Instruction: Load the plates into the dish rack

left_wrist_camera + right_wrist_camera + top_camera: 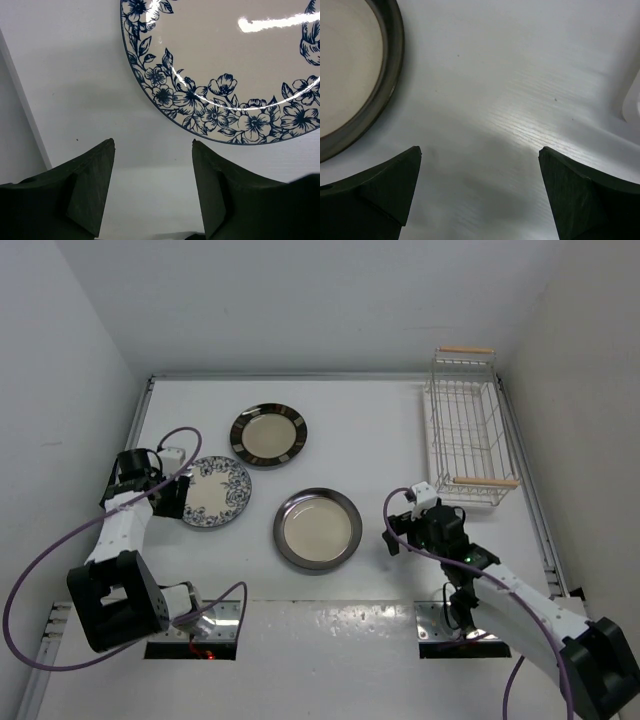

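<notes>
While the dish rack (468,435) stands at the upper right of the top view, all three dishes lie flat on the tabletop (380,440), outside it
- Dark-rimmed plate (268,434): upper centre
- Blue floral plate (217,492): left, just ahead of left gripper (152,146), jaws spread, empty
- Grey-rimmed plate (317,529): centre, beside right gripper (480,152), jaws spread wide, empty
</notes>
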